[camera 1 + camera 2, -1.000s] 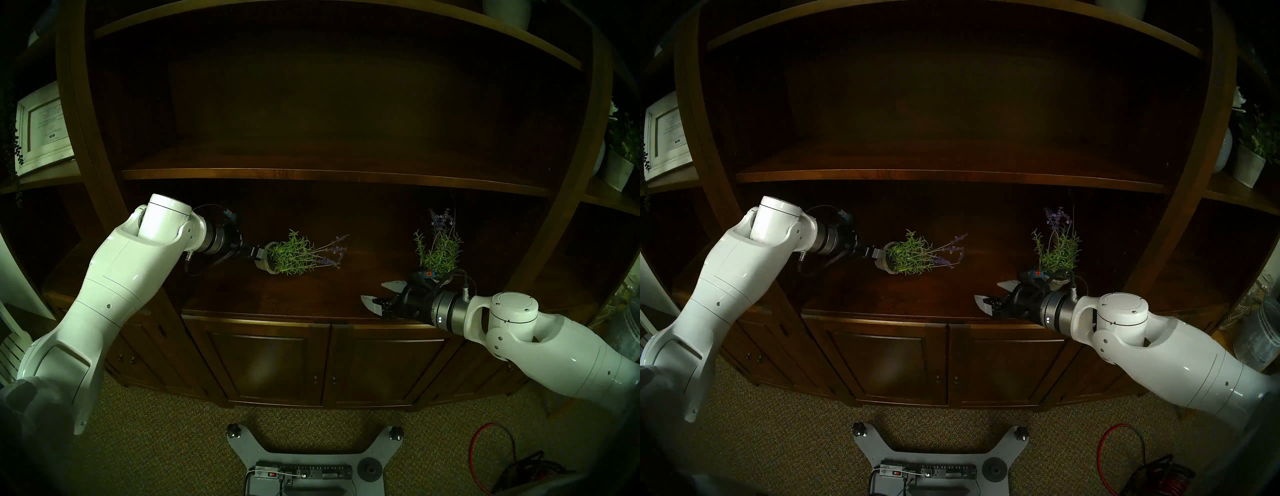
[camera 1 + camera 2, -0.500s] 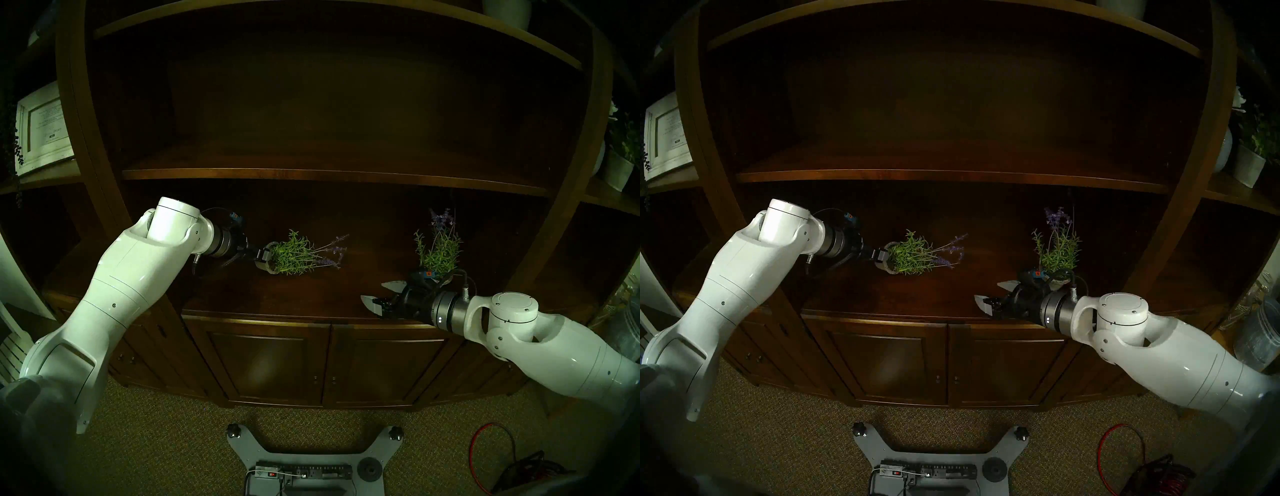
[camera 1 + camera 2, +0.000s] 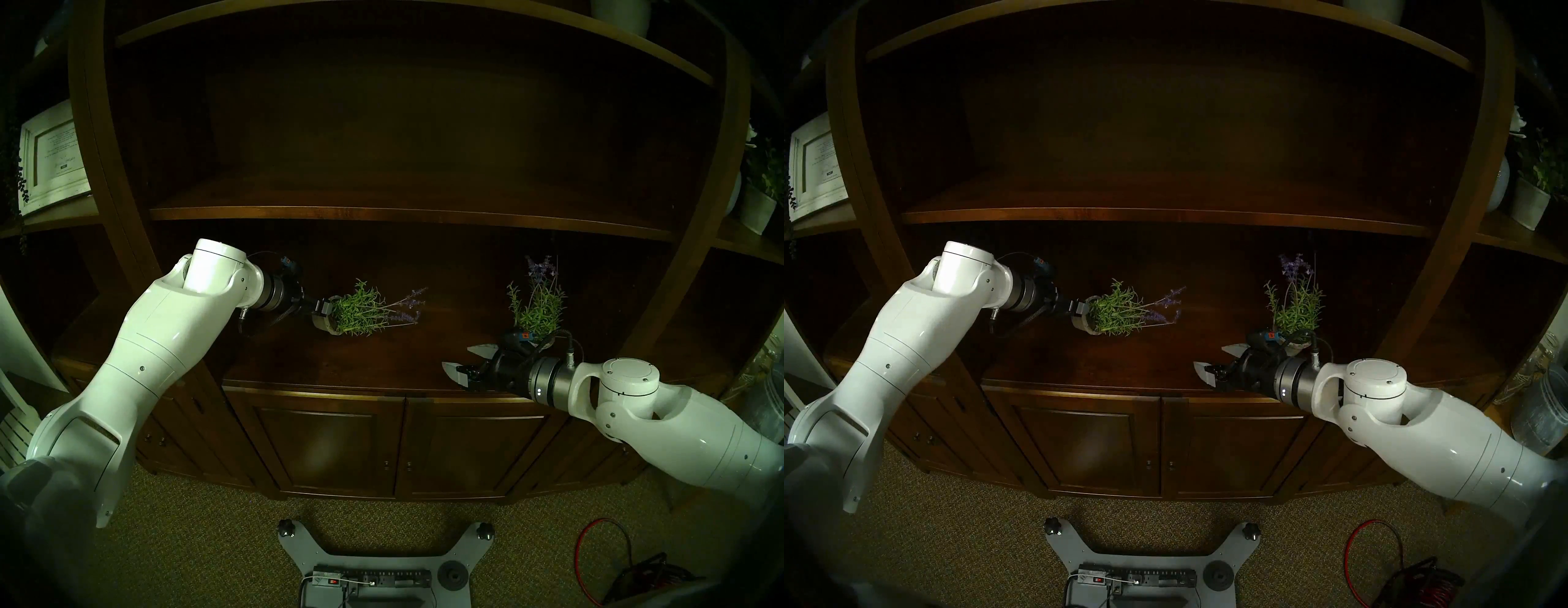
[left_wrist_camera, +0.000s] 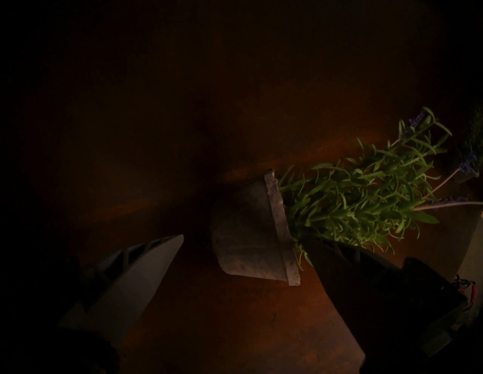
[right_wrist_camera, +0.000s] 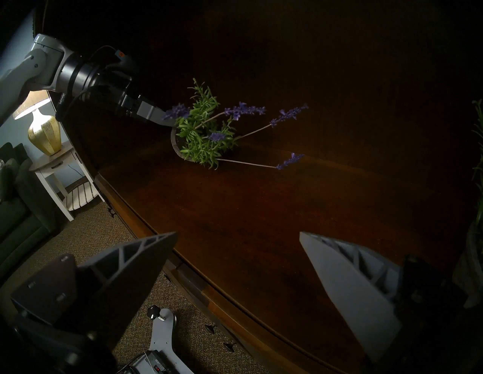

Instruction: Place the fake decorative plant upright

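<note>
Lying toppled: rough tapered grey pot, spiky green sprigs, both grippers' ribbed fingers apart.

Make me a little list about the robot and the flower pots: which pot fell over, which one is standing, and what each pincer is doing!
fallen pot: tipped lavender plant lies on its side on the wooden shelf, flowers pointing toward the view's right
standing pot: second lavender plant, upright, farther right
left pincer: left pincer open, fingers either side of the fallen pot, not gripping yet
right pincer: right pincer open, empty, over the shelf's front edge
job done: not yet
</note>
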Tool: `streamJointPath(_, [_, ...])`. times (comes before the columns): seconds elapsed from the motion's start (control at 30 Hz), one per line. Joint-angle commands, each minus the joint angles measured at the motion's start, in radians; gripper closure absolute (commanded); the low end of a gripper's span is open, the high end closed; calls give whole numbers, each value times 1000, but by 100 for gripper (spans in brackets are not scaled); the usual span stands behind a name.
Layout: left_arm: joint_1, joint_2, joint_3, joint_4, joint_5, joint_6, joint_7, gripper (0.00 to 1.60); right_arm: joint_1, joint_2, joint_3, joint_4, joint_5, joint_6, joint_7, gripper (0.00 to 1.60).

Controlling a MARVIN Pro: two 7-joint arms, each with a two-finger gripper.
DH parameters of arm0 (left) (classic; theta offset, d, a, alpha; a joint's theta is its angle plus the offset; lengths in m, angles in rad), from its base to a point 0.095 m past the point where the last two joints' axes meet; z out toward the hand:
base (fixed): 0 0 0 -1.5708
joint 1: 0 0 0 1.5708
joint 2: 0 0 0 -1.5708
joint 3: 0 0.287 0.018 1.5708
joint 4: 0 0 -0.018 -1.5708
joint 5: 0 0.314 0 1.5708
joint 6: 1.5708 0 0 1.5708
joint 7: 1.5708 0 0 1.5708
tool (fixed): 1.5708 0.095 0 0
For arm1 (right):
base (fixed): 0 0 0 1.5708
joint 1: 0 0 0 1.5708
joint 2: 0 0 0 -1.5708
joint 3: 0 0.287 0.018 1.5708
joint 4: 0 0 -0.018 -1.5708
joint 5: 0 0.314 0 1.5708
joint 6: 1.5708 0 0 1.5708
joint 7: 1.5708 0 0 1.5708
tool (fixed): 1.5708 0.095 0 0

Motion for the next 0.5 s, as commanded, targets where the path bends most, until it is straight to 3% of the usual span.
streamJointPath(0.0, [-54, 8, -2, -4, -37, -3, 19, 0, 20, 0, 23, -13, 2, -15, -2, 0])
streamJointPath(0.47, [-32, 46, 0, 2, -140, -3, 52, 0, 20, 0, 23, -13, 2, -16, -2, 0])
